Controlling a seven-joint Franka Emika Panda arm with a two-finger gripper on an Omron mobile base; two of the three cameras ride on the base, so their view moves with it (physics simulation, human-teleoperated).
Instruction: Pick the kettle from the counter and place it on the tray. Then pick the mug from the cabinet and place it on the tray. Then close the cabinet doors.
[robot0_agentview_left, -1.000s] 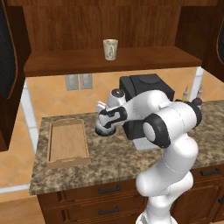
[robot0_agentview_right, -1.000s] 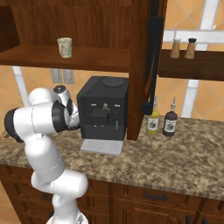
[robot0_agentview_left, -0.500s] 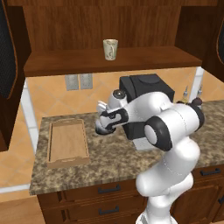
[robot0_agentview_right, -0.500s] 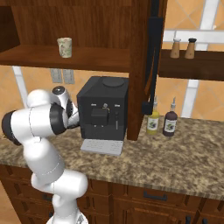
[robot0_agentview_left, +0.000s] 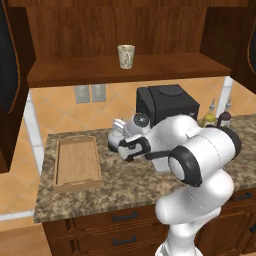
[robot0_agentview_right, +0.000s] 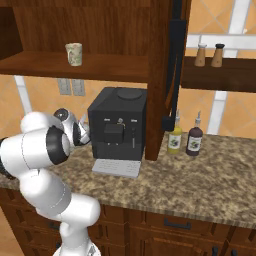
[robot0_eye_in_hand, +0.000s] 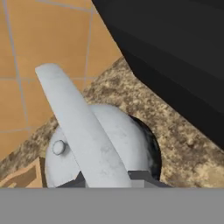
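**Kettle gripped, carry to the tray comes next**

The first step is in hand. The small squat silver-grey kettle (robot0_eye_in_hand: 103, 146) hangs tilted from the gripper just off the speckled brown granite tabletop (robot0_agentview_left: 120, 187), between the black coffee machine (robot0_agentview_left: 167, 107) and the shallow light-wood tray (robot0_agentview_left: 77, 162). The gripper (robot0_agentview_left: 120, 146) has its jaws drawn narrow on the kettle's arched handle (robot0_eye_in_hand: 81, 127), judging from the hand view. The next move, I judge, calls for a carry sideways to the tray, keeping clear of the machine. The cream mug (robot0_agentview_left: 126, 56) waits on the cabinet shelf (robot0_agentview_left: 150, 67).
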